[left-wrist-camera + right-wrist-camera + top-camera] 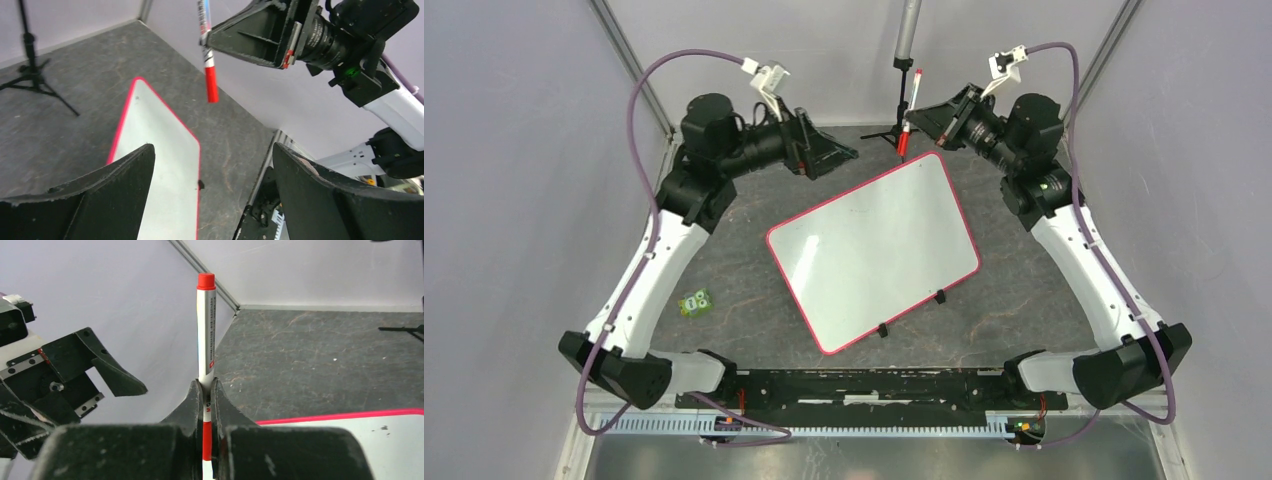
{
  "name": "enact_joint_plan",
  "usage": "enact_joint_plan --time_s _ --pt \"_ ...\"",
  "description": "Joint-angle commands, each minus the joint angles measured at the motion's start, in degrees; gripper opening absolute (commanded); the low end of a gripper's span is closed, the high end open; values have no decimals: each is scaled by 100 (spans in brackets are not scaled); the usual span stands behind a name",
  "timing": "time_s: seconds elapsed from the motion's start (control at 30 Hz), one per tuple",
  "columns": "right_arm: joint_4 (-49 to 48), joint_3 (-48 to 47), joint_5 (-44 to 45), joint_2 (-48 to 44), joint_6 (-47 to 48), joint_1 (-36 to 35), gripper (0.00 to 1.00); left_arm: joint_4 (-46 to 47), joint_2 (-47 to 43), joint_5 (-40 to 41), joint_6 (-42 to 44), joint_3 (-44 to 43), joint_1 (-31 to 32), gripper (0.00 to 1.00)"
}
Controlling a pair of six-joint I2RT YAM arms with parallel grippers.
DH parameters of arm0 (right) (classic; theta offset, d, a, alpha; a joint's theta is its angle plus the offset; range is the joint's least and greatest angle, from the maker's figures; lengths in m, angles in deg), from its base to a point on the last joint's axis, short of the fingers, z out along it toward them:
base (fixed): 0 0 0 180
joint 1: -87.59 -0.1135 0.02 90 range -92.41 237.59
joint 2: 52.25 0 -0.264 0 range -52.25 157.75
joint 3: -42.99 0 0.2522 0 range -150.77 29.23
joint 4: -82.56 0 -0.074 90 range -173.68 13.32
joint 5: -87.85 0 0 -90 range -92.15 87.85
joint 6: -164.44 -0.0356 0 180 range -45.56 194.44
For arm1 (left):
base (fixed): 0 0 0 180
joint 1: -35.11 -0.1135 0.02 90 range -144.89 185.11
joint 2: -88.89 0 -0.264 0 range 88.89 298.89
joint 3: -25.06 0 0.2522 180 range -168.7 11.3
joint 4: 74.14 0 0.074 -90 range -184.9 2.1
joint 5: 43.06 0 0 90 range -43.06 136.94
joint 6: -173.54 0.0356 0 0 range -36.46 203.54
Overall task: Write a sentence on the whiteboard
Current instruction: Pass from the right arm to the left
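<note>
The whiteboard (874, 250) lies flat and tilted on the dark table, its red rim showing in the left wrist view (160, 150) and the right wrist view (375, 435). Its face is blank, so the sentence is out of view. My right gripper (908, 125) (205, 385) hangs above the board's far corner, shut on a white marker (912, 100) (206, 330) held upright, its red cap (211, 85) pointing down. My left gripper (839, 155) (214, 150) is open and holds nothing, level with the marker and a short way to its left.
A black tripod stand (894, 130) (32, 75) with a grey pole (907, 30) stands behind the marker. A small green block (694, 302) lies left of the board. Two black clips (941, 296) sit on the board's near edge. Grey walls enclose the table.
</note>
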Motion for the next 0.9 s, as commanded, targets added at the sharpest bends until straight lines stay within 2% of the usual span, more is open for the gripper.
enact_joint_plan --time_s 0.0,0.33,0.57,0.87 --pt "-318 67 227 -182 -202 -211 0 878 359 7 -576 -52 381 92" --pt "-595 132 98 -113 -415 -432 0 857 859 55 -412 -94 975 88" --pt "-775 300 -28 -75 -536 -589 0 1083 1162 -39 -677 -240 1069 78" --pt "-817 422 -144 -130 -537 -635 0 1229 1256 -238 -719 -252 1125 20"
